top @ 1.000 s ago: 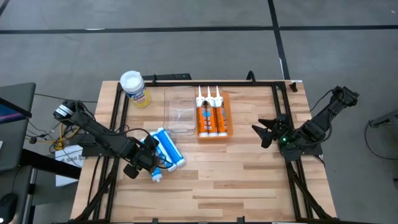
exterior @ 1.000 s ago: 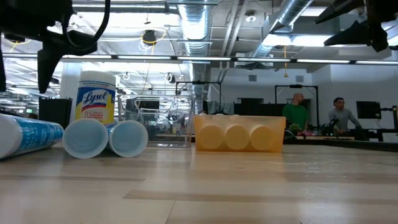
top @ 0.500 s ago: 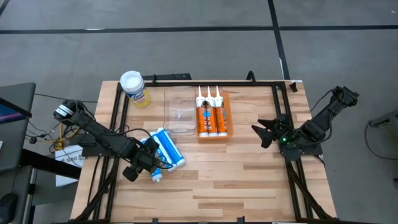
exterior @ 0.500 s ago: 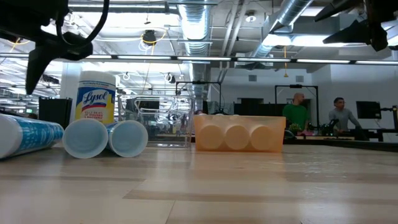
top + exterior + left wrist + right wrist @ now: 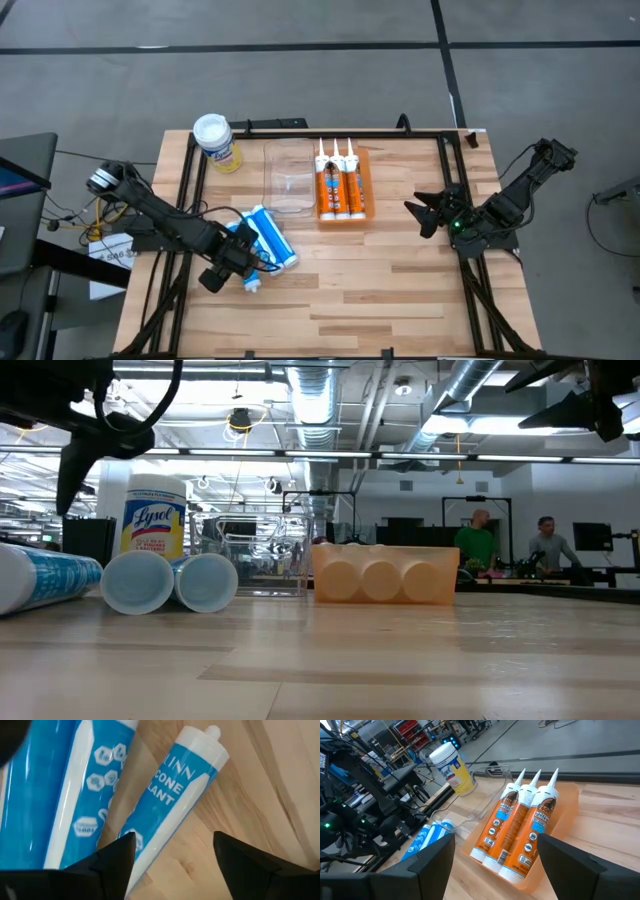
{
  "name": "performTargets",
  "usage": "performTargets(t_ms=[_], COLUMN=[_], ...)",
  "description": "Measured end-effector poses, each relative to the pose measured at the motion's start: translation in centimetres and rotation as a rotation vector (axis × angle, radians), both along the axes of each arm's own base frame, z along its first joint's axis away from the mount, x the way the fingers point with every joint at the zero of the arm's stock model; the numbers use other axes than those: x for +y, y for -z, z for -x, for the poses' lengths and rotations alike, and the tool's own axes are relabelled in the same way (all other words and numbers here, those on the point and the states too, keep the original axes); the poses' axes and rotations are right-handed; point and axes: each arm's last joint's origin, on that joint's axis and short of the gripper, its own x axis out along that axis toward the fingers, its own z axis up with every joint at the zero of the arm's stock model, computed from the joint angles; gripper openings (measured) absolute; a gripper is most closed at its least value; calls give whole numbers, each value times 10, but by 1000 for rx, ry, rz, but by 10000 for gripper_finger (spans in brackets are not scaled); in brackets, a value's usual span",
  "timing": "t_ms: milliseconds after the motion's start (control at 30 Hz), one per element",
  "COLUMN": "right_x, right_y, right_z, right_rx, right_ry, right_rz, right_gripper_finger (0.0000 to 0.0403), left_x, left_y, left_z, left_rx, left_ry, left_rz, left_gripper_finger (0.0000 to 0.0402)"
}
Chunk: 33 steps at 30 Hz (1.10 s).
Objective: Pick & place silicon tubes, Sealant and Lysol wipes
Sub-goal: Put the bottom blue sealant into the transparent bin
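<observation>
Blue silicone tubes (image 5: 268, 240) lie side by side on the table's left part; they also show in the low view (image 5: 140, 582) and the left wrist view (image 5: 170, 805). My left gripper (image 5: 230, 264) hovers open just above their near ends, its fingers (image 5: 115, 862) either side of one tube without touching. The Lysol wipes canister (image 5: 215, 142) stands upright at the far left corner. Three orange sealant tubes (image 5: 338, 185) lie in an orange tray (image 5: 367, 185). My right gripper (image 5: 425, 213) is open and empty at the table's right, raised above it.
A clear plastic container (image 5: 288, 178) stands between the Lysol canister and the orange tray. A black frame (image 5: 300, 128) runs around the table's edges. Bare wood (image 5: 370, 280) lies across the near middle and right. People stand far off in the room (image 5: 480, 545).
My left gripper has opened wider above the near ends of the blue tubes. The tubes have stayed where they were.
</observation>
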Motion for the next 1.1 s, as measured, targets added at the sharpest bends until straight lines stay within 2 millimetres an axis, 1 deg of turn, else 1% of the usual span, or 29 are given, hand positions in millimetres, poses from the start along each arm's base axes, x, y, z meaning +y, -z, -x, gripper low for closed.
performTargets(t_ms=[133,300,567,633,733,867,1100], right_x=[0,1,1,1,1,1,1], right_y=[0,-1,-1,-1,-1,-1,-1], right_z=[0,-1,-1,-1,-1,-1,-1], right_rx=[-4,-14,-15,-15,-15,-15,-16], right_ry=[-1,-2,-2,-2,-2,-2,-2], right_rz=[-5,-15,-16,-16,-16,-16,-16], right_gripper_finger=[276,276,276,276,276,276,276], left_x=[-3,-3,-3,-1,4,7,7], left_y=[5,13,16,22,33,43,46], left_z=[-4,-9,-9,-7,0,3,1], left_rx=[4,38,28,37,66,52,20], left_ry=[76,142,178,178,213,236,233], left_rz=[-1,-1,-31,-36,-98,-148,-144], left_gripper_finger=[282,293,294,294,294,294,294])
